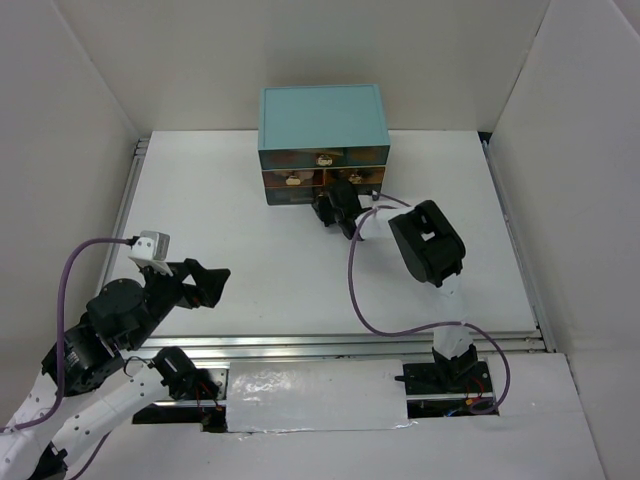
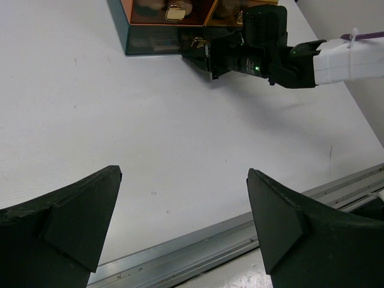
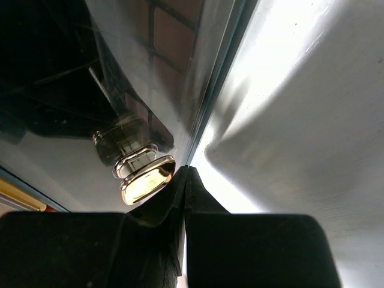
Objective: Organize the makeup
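Table (image 1: 240, 220): white, and the chest stands at its far edge, in the middle.
Chest of drawers (image 1: 322, 118): teal, with shiny drawer fronts and small gold knobs.
Writing: none that I can read on the chest or on the arms.
Left gripper (image 1: 212, 284): it hangs over the bare near-left part of the table, well apart from the chest. Its fingers (image 2: 84, 216) are spread wide and hold nothing.
Right gripper (image 1: 333, 212): it is low at the front of the chest, at the bottom drawers. Its fingers (image 3: 240, 246) are pressed together with nothing between them.
Bottom drawer front (image 3: 72, 90): it is clear and shiny, and the closed fingertips point at its lower edge, where it meets the table.
Gold knob (image 3: 147, 180): just beside the left fingertip of the right gripper, outside the pinch. I cannot tell whether they touch.
Makeup: I cannot tell where it lies relative to the fingers, only that it is not between them.
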